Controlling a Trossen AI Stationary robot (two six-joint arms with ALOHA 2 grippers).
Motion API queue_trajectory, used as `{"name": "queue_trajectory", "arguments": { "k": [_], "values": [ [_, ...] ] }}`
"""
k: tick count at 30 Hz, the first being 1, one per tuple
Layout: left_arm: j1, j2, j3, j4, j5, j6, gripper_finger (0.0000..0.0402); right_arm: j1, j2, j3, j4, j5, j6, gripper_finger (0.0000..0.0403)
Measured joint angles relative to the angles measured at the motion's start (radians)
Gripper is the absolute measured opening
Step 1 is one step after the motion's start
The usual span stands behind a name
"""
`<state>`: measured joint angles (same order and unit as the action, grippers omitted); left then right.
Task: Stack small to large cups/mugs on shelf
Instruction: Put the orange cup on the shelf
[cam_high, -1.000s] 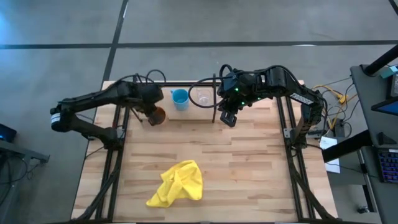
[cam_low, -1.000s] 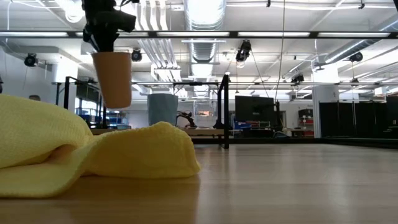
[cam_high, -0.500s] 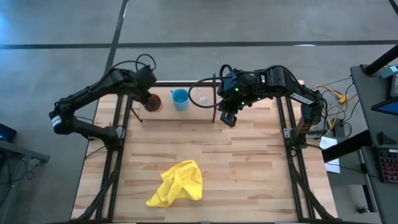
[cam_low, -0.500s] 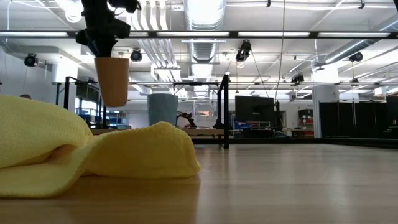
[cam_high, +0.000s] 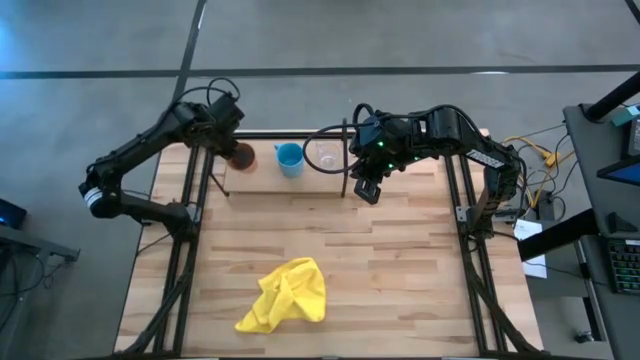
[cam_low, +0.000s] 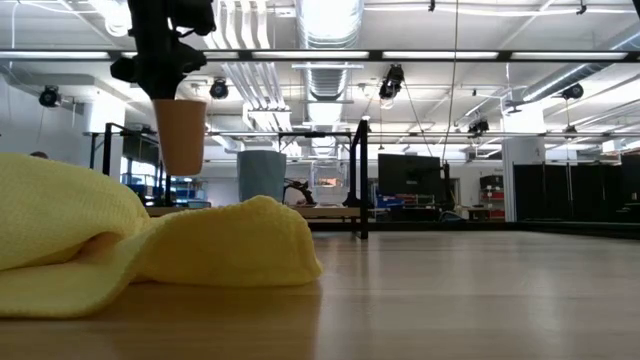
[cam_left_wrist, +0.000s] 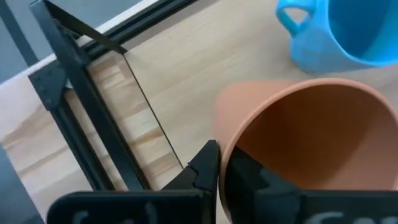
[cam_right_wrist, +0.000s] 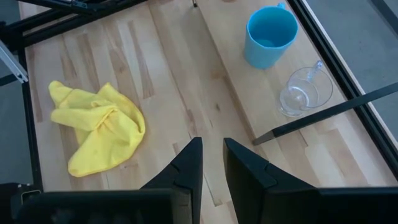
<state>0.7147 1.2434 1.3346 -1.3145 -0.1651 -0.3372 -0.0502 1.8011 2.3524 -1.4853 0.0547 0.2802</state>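
My left gripper (cam_high: 235, 150) is shut on the orange tumbler (cam_high: 244, 157) and holds it over the left end of the shelf (cam_high: 265, 177), a pale board in black rods. In the low view the tumbler (cam_low: 180, 135) hangs upright under the gripper. The blue mug (cam_high: 289, 159) and the clear glass cup (cam_high: 326, 155) stand on their bases on the shelf, left of the black divider (cam_high: 346, 165). My right gripper (cam_high: 367, 186) waits just right of the divider, fingers nearly together, holding nothing. My left gripper pinches the orange tumbler's rim wall (cam_left_wrist: 227, 140), one finger (cam_left_wrist: 202, 168) outside the cup and the other (cam_left_wrist: 255, 180) inside it. The fingers come from above, pointing down. The tumbler hangs upright below them, lifted clear of the shelf.
A crumpled yellow cloth (cam_high: 285, 295) lies on the tabletop near the near edge, filling the foreground of the low view (cam_low: 150, 250). Black frame rods run along the table's left and right sides. The blue mug (cam_left_wrist: 336, 31) stands close to the held tumbler.
My left gripper has carried the orange tumbler from the tabletop side toward the table's far edge, to a place over the shelf's left end, left of the blue mug. The tumbler has stayed upright and off the surface. The right arm has kept still.
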Motion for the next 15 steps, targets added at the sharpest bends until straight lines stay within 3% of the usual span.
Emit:
{"name": "queue_trajectory", "arguments": {
  "k": [6, 15],
  "values": [
    [0.054, 0.021, -0.002, -0.003, 0.043, -0.051, 0.0001, 0.0, 0.0, 0.0, 0.0, 0.0, 0.0, 0.0059],
    [0.084, 0.116, -0.004, 0.044, 0.08, -0.007, 0.0001, 0.0, 0.0, 0.0, -0.001, 0.0, 0.0, 0.0059]
  ]
}}
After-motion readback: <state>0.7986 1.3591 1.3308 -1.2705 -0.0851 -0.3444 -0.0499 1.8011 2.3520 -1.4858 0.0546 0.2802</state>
